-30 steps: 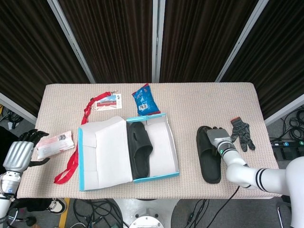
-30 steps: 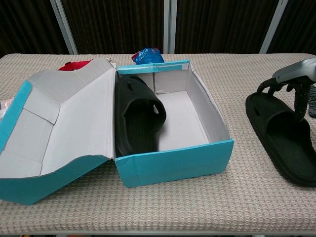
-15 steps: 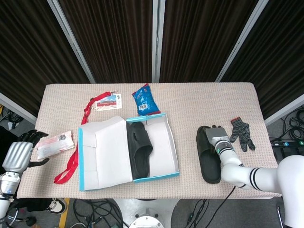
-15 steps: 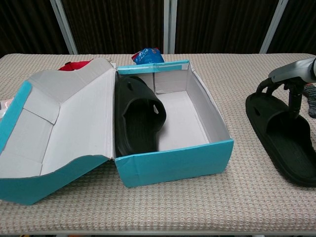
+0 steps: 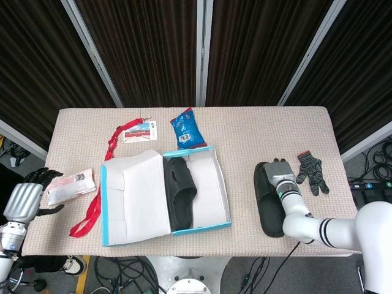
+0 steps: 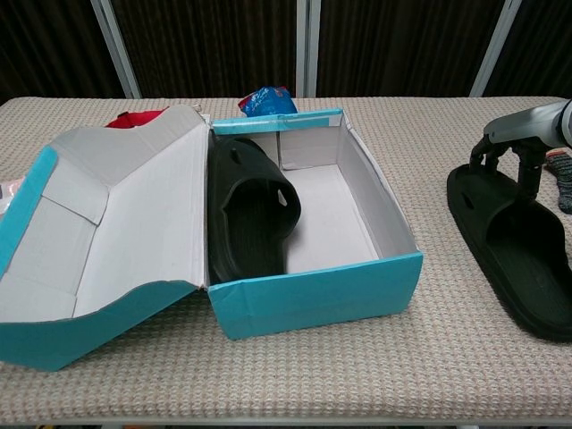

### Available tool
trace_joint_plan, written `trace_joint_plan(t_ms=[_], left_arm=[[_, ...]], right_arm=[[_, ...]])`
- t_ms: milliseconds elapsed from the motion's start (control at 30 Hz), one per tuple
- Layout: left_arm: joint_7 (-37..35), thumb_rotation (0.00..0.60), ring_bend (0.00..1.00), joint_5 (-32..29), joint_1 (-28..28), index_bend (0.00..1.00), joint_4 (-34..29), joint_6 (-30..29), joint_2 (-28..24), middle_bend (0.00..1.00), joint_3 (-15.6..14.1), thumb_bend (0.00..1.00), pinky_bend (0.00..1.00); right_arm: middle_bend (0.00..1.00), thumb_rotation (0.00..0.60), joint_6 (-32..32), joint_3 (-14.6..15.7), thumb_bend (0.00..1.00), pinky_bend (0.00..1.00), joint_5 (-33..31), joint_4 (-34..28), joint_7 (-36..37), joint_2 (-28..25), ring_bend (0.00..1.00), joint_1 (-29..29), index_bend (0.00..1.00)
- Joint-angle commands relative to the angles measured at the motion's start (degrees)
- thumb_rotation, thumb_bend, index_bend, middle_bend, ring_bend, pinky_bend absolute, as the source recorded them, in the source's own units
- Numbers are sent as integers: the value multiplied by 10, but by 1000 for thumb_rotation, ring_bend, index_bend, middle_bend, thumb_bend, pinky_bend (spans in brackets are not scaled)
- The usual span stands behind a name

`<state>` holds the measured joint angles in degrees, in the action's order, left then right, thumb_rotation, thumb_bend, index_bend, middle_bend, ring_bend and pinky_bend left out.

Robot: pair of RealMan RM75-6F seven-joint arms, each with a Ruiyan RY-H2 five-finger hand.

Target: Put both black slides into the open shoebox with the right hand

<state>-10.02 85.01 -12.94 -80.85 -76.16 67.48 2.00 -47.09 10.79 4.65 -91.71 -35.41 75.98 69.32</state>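
Observation:
The open shoebox (image 5: 196, 184) (image 6: 313, 295), teal outside and white inside, stands mid-table with its lid (image 5: 131, 199) folded out to the left. One black slide (image 5: 180, 193) (image 6: 250, 214) leans inside it against the left wall. The other black slide (image 5: 267, 205) (image 6: 518, 255) lies flat on the table to the right of the box. My right hand (image 5: 279, 173) (image 6: 517, 143) hangs over that slide's far end, its fingers pointing down, spread and touching the rim. My left hand (image 5: 27, 197) is off the table's left edge, fingers apart and holding nothing.
A grey patterned glove (image 5: 311, 171) lies just right of the right hand. A blue snack bag (image 5: 187, 128) sits behind the box. A red lanyard with a card (image 5: 116, 144) and a white packet (image 5: 70, 185) lie at the left.
The right hand has barely moved and is still at the far end of the slide. The slide stays on the table, and the left hand has not moved.

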Motion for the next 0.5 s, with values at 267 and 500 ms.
trace_joint_plan(t_ms=[267, 500], left_arm=[[2, 600, 124, 4, -1, 238, -3, -1, 0, 229, -1, 116, 189], [10, 600, 123, 2, -3, 239, -10, 1, -3, 229, 0, 116, 189]], right_arm=[[388, 600, -23, -39, 132, 201, 73, -43, 41, -44, 158, -37, 407], [422, 600, -3, -99, 149, 283, 161, -87, 131, -127, 207, -79, 451]])
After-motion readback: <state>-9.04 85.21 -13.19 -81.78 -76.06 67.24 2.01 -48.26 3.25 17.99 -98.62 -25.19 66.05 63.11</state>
